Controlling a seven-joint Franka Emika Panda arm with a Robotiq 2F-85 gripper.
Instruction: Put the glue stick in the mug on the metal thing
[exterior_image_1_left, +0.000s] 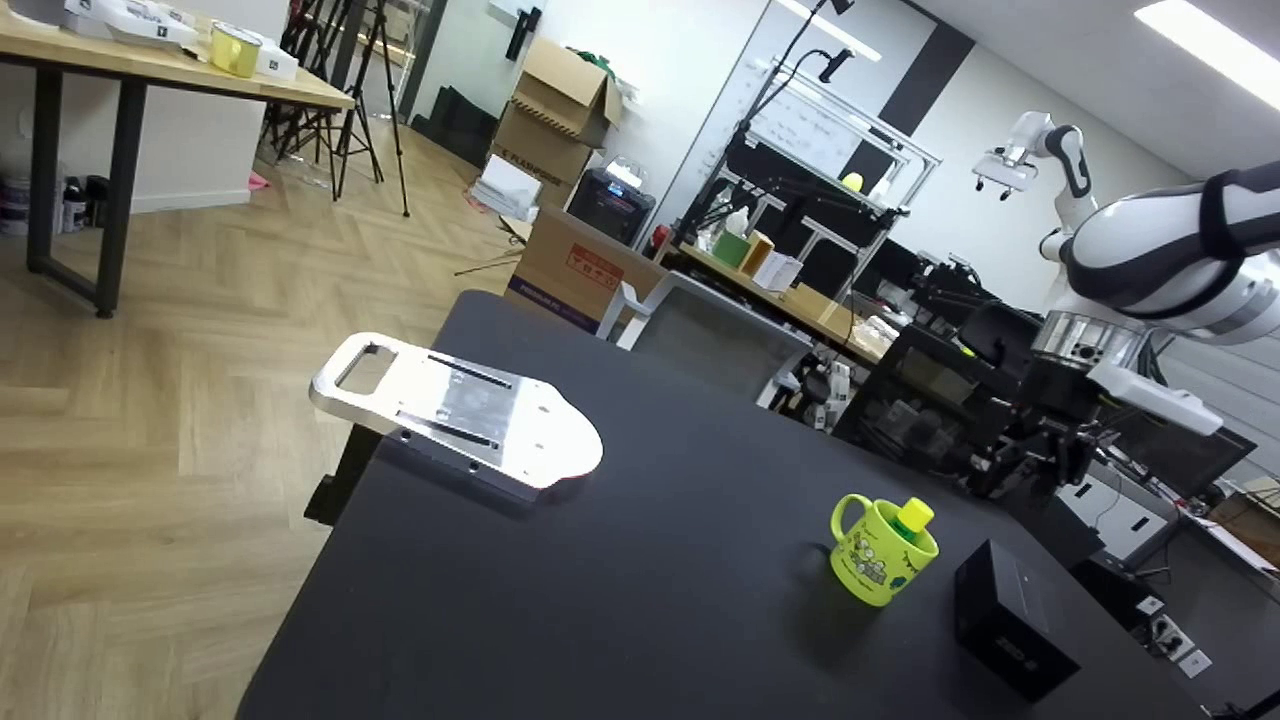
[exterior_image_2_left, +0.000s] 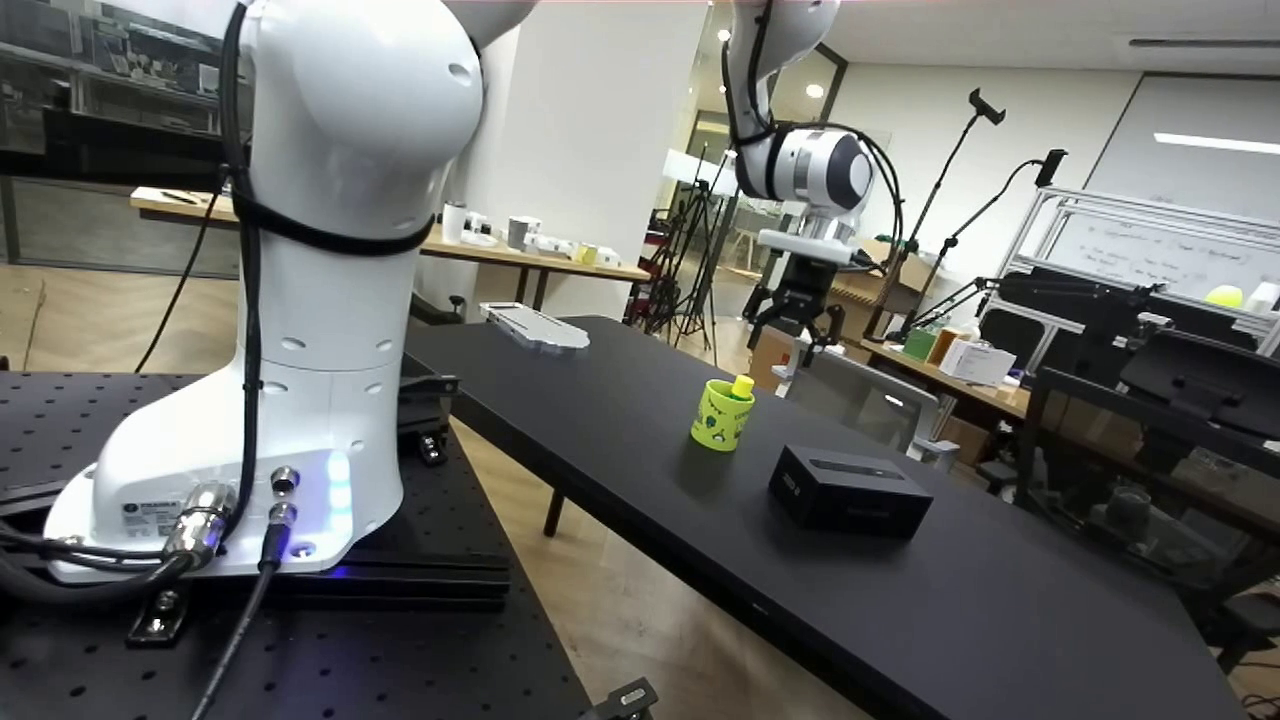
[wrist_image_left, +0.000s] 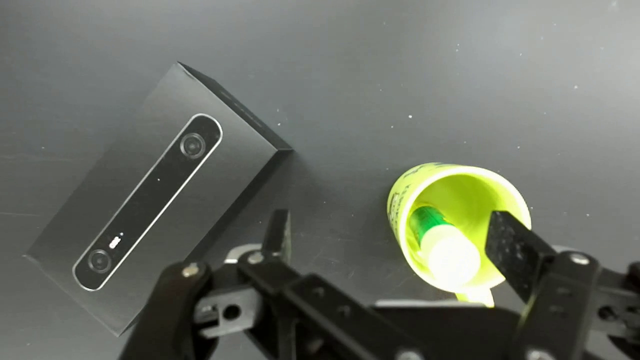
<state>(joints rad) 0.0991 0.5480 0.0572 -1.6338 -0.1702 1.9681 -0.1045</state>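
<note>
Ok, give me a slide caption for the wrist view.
Open gripper above a dark table, with a glue stick inside a lime mug and a black box at picture left.

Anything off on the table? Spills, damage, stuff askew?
The metal board looks precarious: its handle end appears to jut past the edge of the table in both exterior views, so it could get bumped. The glue stick leans inside the mug, normal enough. No spill or damage visible.

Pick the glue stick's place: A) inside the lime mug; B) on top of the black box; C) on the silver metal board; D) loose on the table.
A: the wrist view shows the glue stick inside the lime mug.
</note>
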